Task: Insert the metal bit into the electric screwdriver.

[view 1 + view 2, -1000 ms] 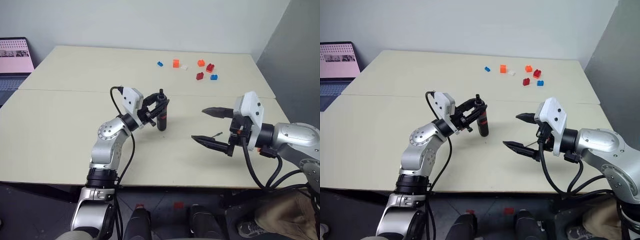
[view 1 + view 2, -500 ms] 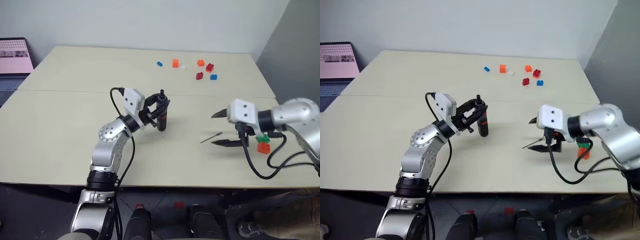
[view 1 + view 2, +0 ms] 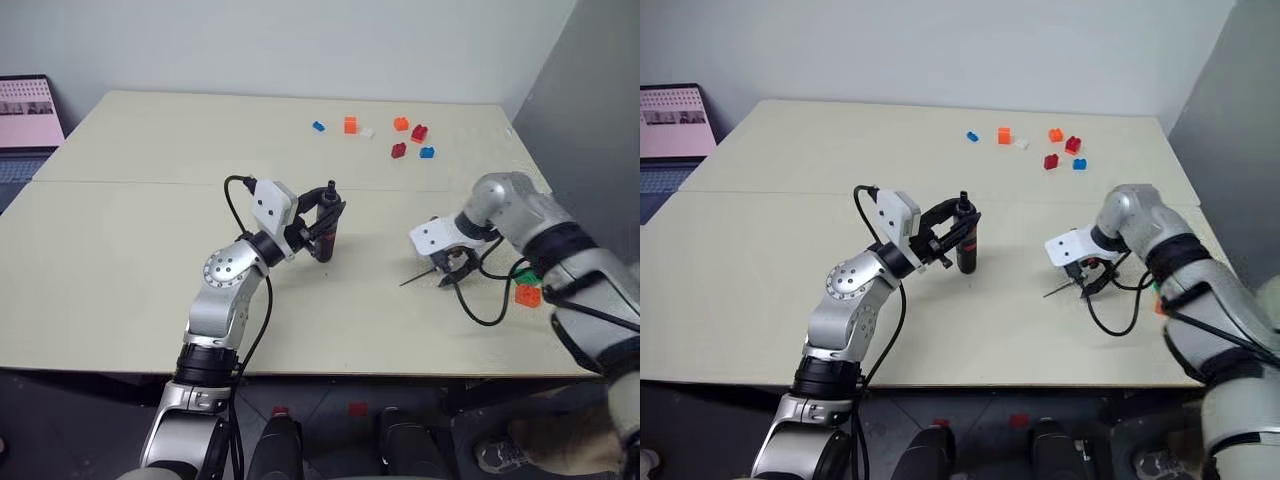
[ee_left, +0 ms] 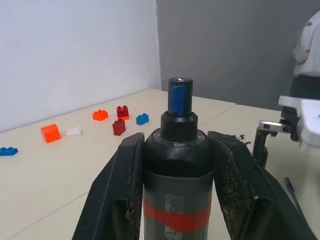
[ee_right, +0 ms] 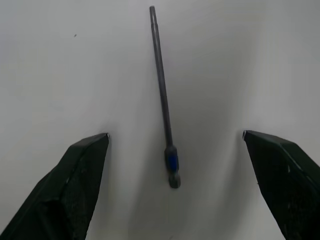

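Note:
The electric screwdriver (image 3: pixel 324 236), black with a red band, stands upright just above the table centre, and my left gripper (image 3: pixel 329 213) is shut on its body. The left wrist view shows both pads clamped on the screwdriver (image 4: pixel 177 165), with its open nose on top. The metal bit (image 3: pixel 421 276), thin and dark grey, lies flat on the table to the right. My right gripper (image 3: pixel 447 270) points down over it, open. In the right wrist view the metal bit (image 5: pixel 162 95) lies between the wide-spread fingers (image 5: pixel 80 175), untouched.
Several coloured toy bricks (image 3: pixel 400 135) lie scattered at the far side of the table. An orange and a green brick (image 3: pixel 526 290) sit near the right edge. A laptop (image 3: pixel 25 110) stands at the far left. A cable loops on the table by the right gripper.
My right arm has swung forward and down, turning its gripper from level to pointing down over the bit. The left gripper and the screwdriver have stayed in place.

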